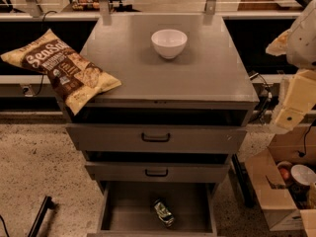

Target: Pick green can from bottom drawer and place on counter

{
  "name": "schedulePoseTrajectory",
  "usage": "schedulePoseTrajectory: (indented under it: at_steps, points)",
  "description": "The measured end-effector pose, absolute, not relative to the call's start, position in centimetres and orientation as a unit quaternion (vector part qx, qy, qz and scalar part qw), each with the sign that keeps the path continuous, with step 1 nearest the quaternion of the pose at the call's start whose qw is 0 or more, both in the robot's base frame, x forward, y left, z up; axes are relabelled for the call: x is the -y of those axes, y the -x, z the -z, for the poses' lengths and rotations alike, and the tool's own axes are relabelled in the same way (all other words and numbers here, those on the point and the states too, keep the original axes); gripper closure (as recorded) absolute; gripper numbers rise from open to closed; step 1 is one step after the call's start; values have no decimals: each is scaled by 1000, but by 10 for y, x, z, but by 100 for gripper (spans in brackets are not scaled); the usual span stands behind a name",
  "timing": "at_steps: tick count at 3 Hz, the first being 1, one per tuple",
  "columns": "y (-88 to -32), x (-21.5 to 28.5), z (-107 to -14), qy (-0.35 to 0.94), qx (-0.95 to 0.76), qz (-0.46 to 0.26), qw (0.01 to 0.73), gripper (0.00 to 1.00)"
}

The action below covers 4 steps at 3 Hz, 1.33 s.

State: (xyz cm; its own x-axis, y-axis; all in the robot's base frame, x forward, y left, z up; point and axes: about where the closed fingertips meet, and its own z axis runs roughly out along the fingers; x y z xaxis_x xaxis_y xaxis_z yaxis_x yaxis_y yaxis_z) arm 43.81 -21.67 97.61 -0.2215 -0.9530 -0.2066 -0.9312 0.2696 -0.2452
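The green can (163,213) lies on its side on the bare floor of the open bottom drawer (128,209), near the drawer's front middle. The grey counter (207,73) tops the cabinet. My gripper (289,113) hangs at the right edge of the view on the cream-coloured arm, beside the cabinet's right side well above the height of the top drawer. It is far above and to the right of the can and touches nothing.
A white bowl (169,43) stands at the back middle of the counter. A brown chip bag (61,68) lies over its left edge. The two upper drawers (156,138) stand slightly pulled out. An open cardboard box (281,186) sits on the floor to the right.
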Motion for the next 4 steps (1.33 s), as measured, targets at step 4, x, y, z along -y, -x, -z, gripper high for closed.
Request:
schedulePoseTrajectory:
  at_steps: [4]
  points:
    - [-407, 145, -879, 578, -782, -75, 218, 0]
